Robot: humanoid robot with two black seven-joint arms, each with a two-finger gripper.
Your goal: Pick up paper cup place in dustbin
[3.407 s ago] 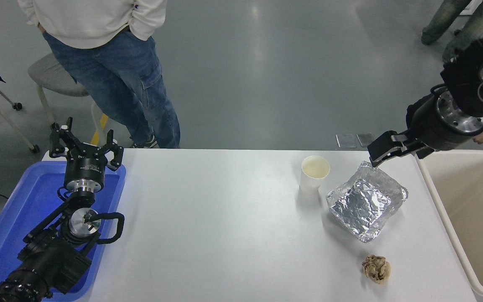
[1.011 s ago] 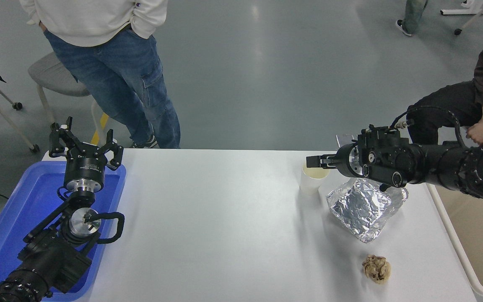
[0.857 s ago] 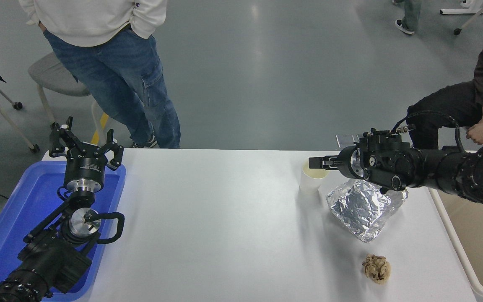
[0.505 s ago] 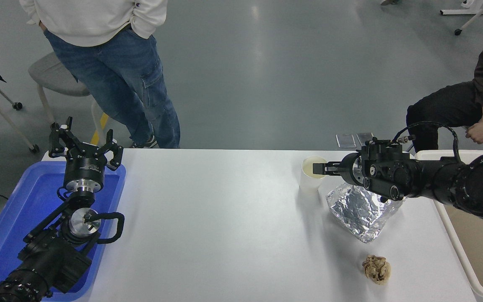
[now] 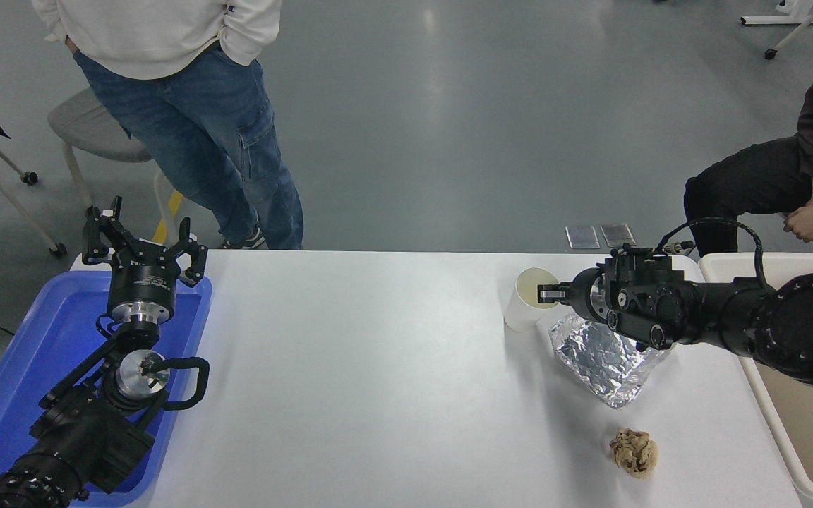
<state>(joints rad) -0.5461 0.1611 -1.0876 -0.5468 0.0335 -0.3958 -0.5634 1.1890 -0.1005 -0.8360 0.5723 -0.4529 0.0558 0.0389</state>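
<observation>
The paper cup (image 5: pixel 521 314) stands near the table's far right, white with a cream inside, tipped so its mouth leans right toward my right gripper (image 5: pixel 545 293). The gripper comes in slanting steeply down from the right and is shut on the cup's right rim, one fingertip over the mouth. The dustbin (image 5: pixel 802 259), a big beige tub, stands off the table's right edge behind my right arm, which hides part of it. My left gripper (image 5: pixel 142 243) is parked open over the blue tray at the lower left.
A crumpled silver foil sheet (image 5: pixel 600 363) lies just right of the cup, under my right arm. A small brown wrinkly ball (image 5: pixel 634 451) lies nearer the front. The blue tray (image 5: pixel 18 353) is at the left. A person stands beyond the far left edge, another sits at the far right.
My right arm swung down from high right to the cup, reached over its mouth, then drew back right. The cup now leans right with its rim following the gripper. The left arm has not moved.
</observation>
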